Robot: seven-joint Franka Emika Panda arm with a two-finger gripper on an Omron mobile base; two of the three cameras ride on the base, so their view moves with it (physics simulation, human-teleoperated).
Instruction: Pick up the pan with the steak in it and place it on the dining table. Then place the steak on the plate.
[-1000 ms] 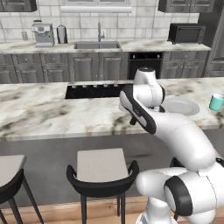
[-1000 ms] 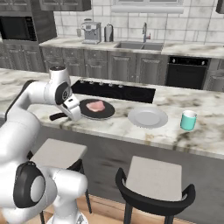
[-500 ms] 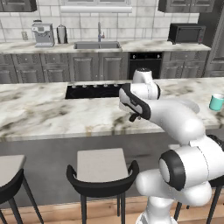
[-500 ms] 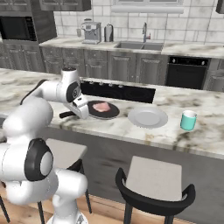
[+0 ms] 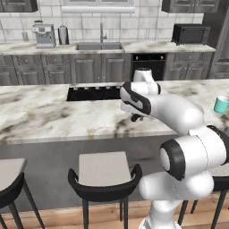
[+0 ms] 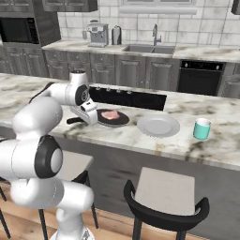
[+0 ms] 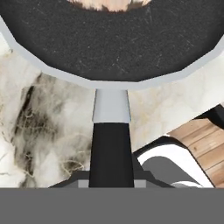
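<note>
Pan (image 6: 112, 117) held by its handle in the gripper, over the table (image 6: 220, 140), just in front of the cooktop (image 6: 129, 98), with the handle (image 6: 75, 120) towards the near edge. Steak (image 6: 110, 114) inside the pan, flat, pink with paler patches. Seen from the hand camera: pan (image 7: 109, 39) at the top, black inside with pale rim, a small part of the steak (image 7: 111, 3) at the upper edge, and the handle (image 7: 111, 153) straight down the middle to the bottom. Gripper (image 6: 89, 119) low at the handle, at the pan's left side in the right base view; fingers hidden there, but closed on the handle. In the left base view, gripper (image 5: 136, 117) low over the table (image 5: 44, 116), mostly behind the forearm. Plate (image 6: 158, 125) on the marble just beside the pan, on its right, not touching. Teal cup (image 6: 202, 129) further right, well apart from the plate; also at the right edge in the left base view (image 5: 221, 104). Two stools (image 6: 164, 194) under the near edge. Behind, counter with sink (image 6: 147, 48), coffee machine (image 6: 98, 34) and microwave (image 5: 191, 34).
</note>
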